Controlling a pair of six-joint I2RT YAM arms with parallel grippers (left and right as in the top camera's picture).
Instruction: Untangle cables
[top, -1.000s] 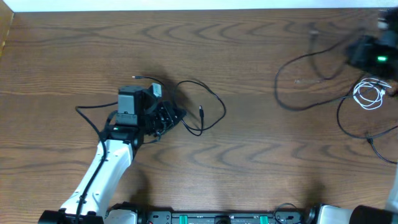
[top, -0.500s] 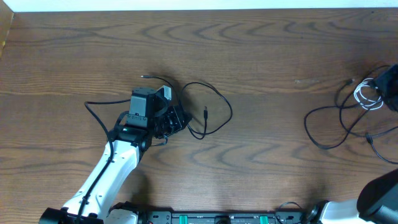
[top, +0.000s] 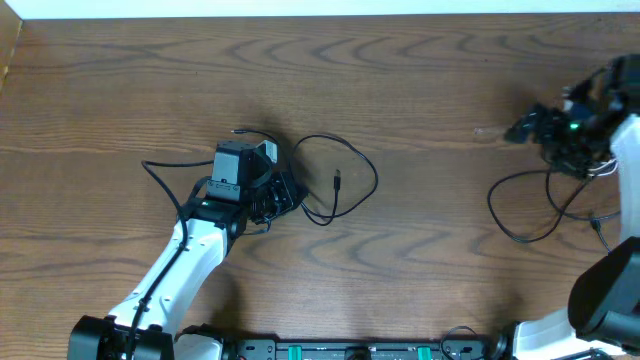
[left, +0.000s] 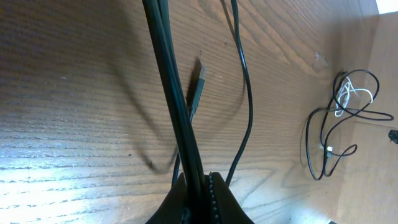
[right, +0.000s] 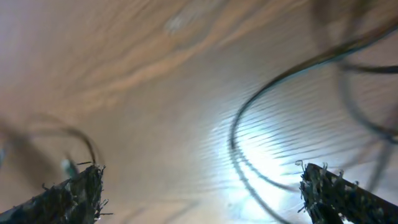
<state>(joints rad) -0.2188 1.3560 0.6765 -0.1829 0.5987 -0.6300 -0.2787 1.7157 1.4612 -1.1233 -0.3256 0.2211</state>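
Note:
My left gripper (top: 272, 192) is shut on a bundle of black cable strands (left: 168, 74) that run up from between its fingers (left: 214, 199). The same black cable loops out to the right (top: 355, 165) on the table, and its small plug (top: 337, 181) lies inside the loop. At the far right, my right gripper (top: 525, 130) hovers open, with nothing between its fingers (right: 68, 196). Below it lies another black cable (top: 520, 205), blurred in the right wrist view (right: 249, 124). A short white cable (left: 353, 96) lies coiled among those far strands.
Wooden table top (top: 420, 270) with a pale edge at the back (top: 300, 8). A thicker black cord (top: 165, 170) trails from the left arm. The arm bases sit along the front edge (top: 350, 350).
My right gripper opened and let go of the black cable, which now lies at the far right. The right arm came back in over it. My left gripper shifted slightly right with its cable.

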